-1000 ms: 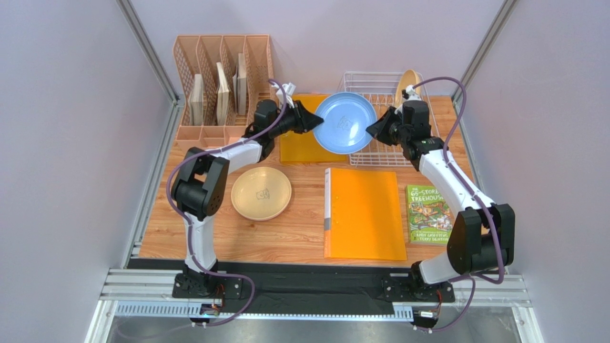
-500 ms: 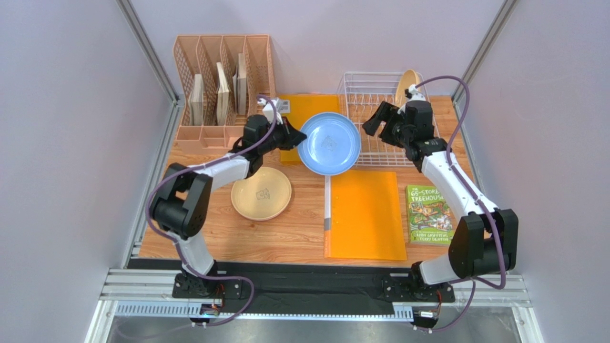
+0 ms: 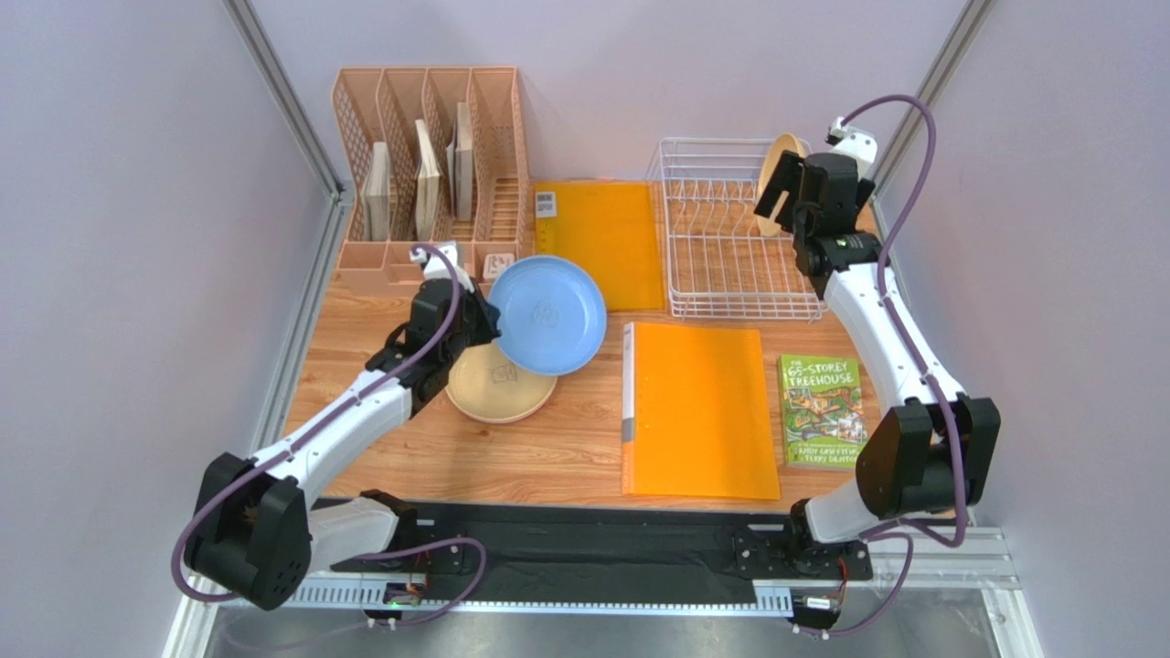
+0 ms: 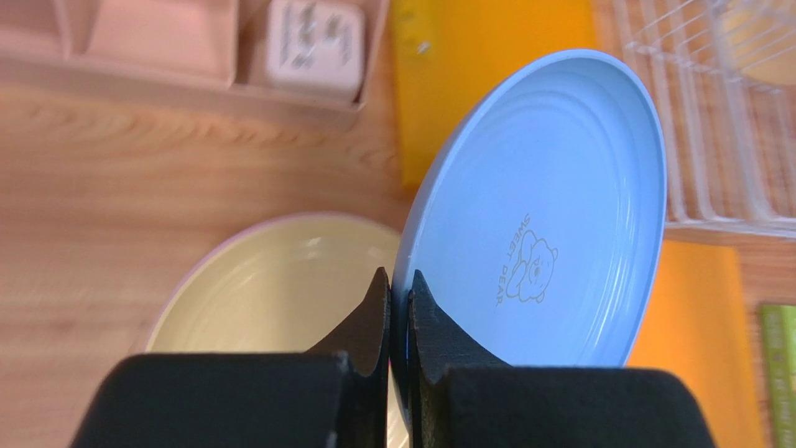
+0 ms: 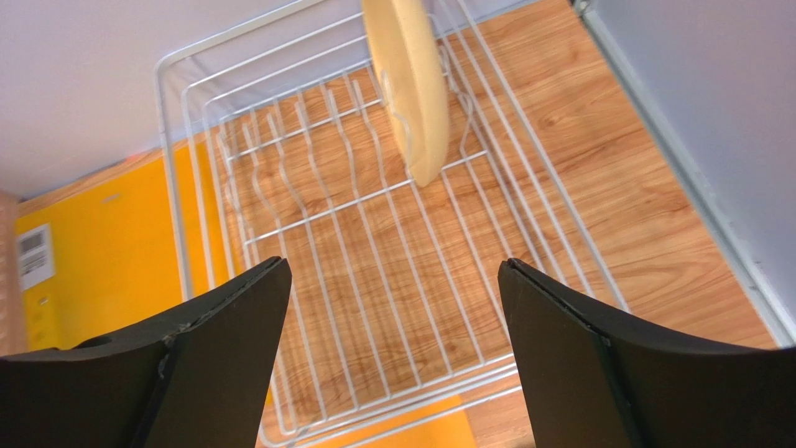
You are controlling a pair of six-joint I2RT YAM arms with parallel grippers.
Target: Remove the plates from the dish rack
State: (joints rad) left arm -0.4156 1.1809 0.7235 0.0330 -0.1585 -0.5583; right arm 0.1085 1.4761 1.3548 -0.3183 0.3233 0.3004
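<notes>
The left tool (image 4: 400, 308) was clenched on the rim of a light blue plate (image 4: 551, 205), its 2 fingers pinching the edge. That plate hung tilted over the left half of the counter (image 3: 549, 453), and from above it overlapped the far right part of a beige plate (image 3: 497, 387) lying flat on the wood. Whether the 2 plates touched could not be told.

The right tool (image 5: 392, 266) was released, its fingers spread wide above the dish rack (image 3: 721, 254) at the far right of the counter. 1 tan plate (image 5: 406, 84) stood on edge among the prongs near the rack's far right corner.

The counter was pale wood planking. An orange folder (image 3: 701, 411) lay flat near its middle, a second orange folder (image 3: 600, 240) lay just left of the rack, and a green book (image 3: 821, 411) lay near the right edge. A peach organizer (image 3: 426, 151) stood at the far left corner. Plain lilac-grey walls (image 3: 124, 274) closed in 3 sides.
</notes>
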